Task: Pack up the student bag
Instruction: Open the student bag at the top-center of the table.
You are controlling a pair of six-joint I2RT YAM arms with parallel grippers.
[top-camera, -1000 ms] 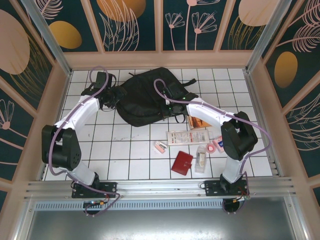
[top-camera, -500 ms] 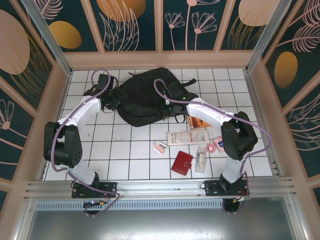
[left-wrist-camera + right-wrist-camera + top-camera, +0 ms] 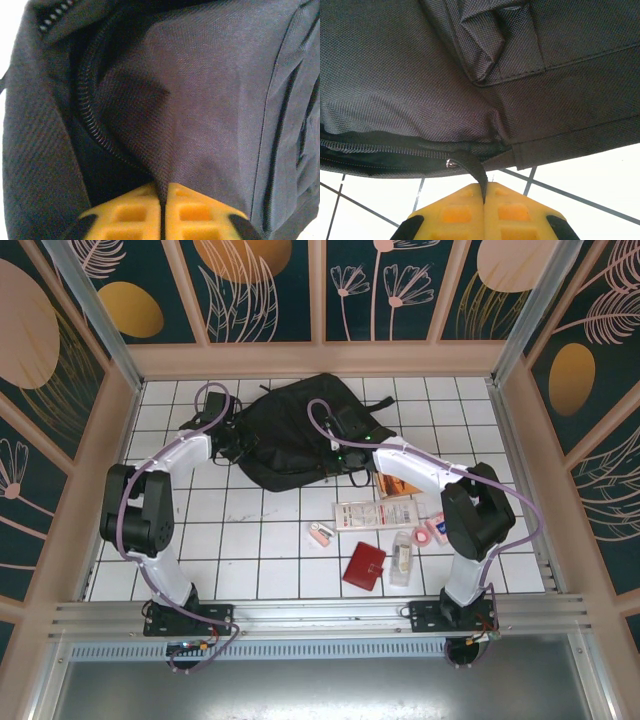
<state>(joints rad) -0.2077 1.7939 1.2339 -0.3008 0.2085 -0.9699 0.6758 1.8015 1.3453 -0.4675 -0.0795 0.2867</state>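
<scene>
My left gripper (image 3: 162, 195) is pinching the bag's (image 3: 285, 435) left edge; my right gripper (image 3: 484, 192) is pinching its zipper tab (image 3: 470, 164) opposite.

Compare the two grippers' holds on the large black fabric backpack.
Left gripper pinches a fold of the large black fabric backpack beside zipper teeth; right gripper pinches a narrow black pull strap. Left gripper sits at the backpack's left edge, right gripper nearer its right. Both are shut.
</scene>
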